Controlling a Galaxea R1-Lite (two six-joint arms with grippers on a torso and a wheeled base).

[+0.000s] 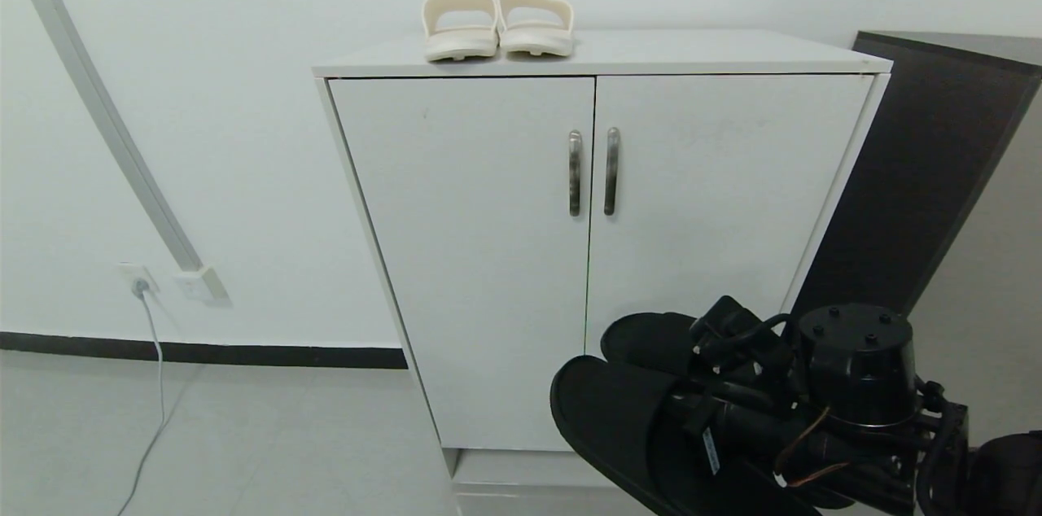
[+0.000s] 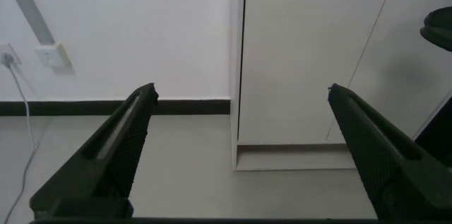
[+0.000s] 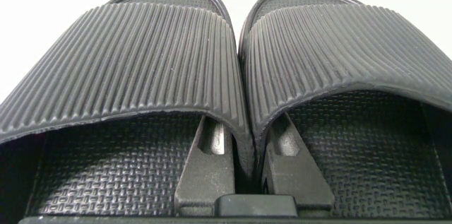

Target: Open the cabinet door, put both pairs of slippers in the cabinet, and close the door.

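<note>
The white cabinet [image 1: 472, 255] stands against the wall with both doors shut, its two metal handles [image 1: 575, 172] side by side at the middle. A cream pair of slippers [image 1: 498, 26] rests on the cabinet top. Low in front of the right door, my right gripper [image 1: 702, 395] is shut on a black pair of slippers [image 1: 619, 410]. In the right wrist view its fingers [image 3: 212, 164] pinch the inner sides of the two ribbed straps [image 3: 162, 61] together. My left gripper [image 2: 240, 93] is open and holds nothing, facing the cabinet's lower left corner [image 2: 236, 146].
A dark panel [image 1: 936, 174] stands right of the cabinet. On the wall to the left are a socket [image 1: 137, 278] with a cable trailing to the floor and a slanted grey conduit [image 1: 98, 109]. Bare floor lies left of the cabinet.
</note>
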